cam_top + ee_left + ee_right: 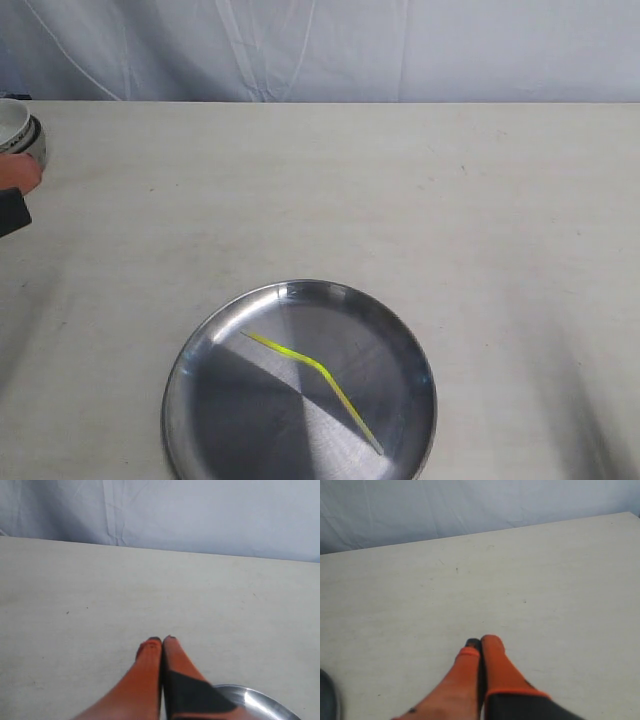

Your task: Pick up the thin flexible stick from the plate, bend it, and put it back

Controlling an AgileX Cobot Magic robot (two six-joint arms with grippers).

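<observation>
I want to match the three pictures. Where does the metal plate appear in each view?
Exterior view: the plate sits bottom centre, holding the bent yellow stick.
Left wrist view: only a piece of its rim, beside the left gripper.
Right wrist view: a dark curved edge may be it; cannot tell.
Shared landmark: the white cloth behind the table.

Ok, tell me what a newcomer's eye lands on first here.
The bright yellow stick, kinked in the middle, lies on the shiny silver metal plate at the bottom of the exterior view. Next, in orange, the left end effector and the right end effector each sit shut and empty above the table in their wrist views. A white bowl peeks in at the far left edge.
</observation>
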